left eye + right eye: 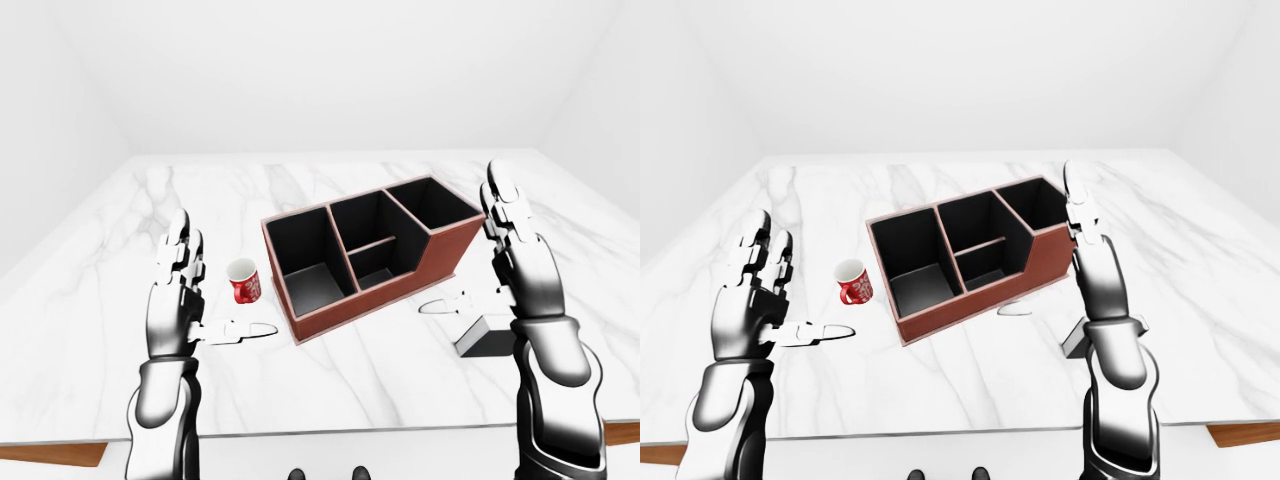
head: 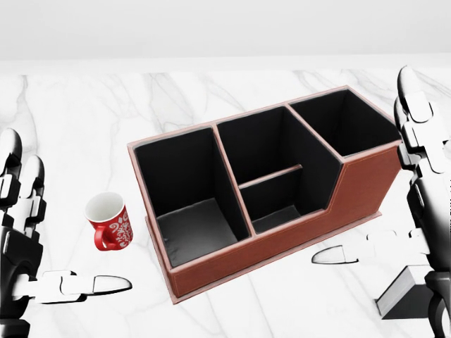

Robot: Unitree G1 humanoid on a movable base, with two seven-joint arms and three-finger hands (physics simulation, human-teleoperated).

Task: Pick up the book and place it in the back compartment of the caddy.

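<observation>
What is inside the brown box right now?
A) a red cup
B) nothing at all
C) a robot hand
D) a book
B: every compartment of the box shows only its dark bare bottom. The cup stands on the table to its left in the head view, and the book lies on the table by the right hand.

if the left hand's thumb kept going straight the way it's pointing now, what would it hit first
Probably the caddy. The left hand is open with its thumb aimed toward the view's right, at the caddy's near corner; the red mug lies just above that line. Depth is uncertain.
</observation>
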